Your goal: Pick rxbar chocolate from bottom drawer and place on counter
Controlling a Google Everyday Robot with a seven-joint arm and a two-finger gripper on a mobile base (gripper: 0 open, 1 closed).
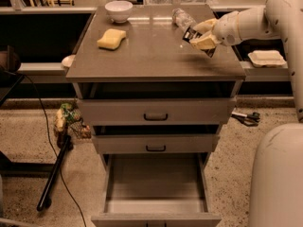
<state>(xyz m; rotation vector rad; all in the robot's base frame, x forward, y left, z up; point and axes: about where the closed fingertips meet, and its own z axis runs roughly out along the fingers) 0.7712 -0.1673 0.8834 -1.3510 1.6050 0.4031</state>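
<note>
My gripper (200, 35) reaches in from the right, over the right rear part of the counter (151, 60). It is opening around the rxbar chocolate (189, 34), a black wrapper with pale print that sticks out between the cream fingers (204, 42), just above the counter top. The bottom drawer (156, 186) is pulled fully open below, and its grey inside shows nothing in it.
A clear plastic bottle (181, 17) lies on the counter right behind the gripper. A yellow sponge (111, 39) and a white bowl (118, 10) sit at the left rear. The two upper drawers (155, 112) are slightly open. My white base (277, 178) stands at the lower right.
</note>
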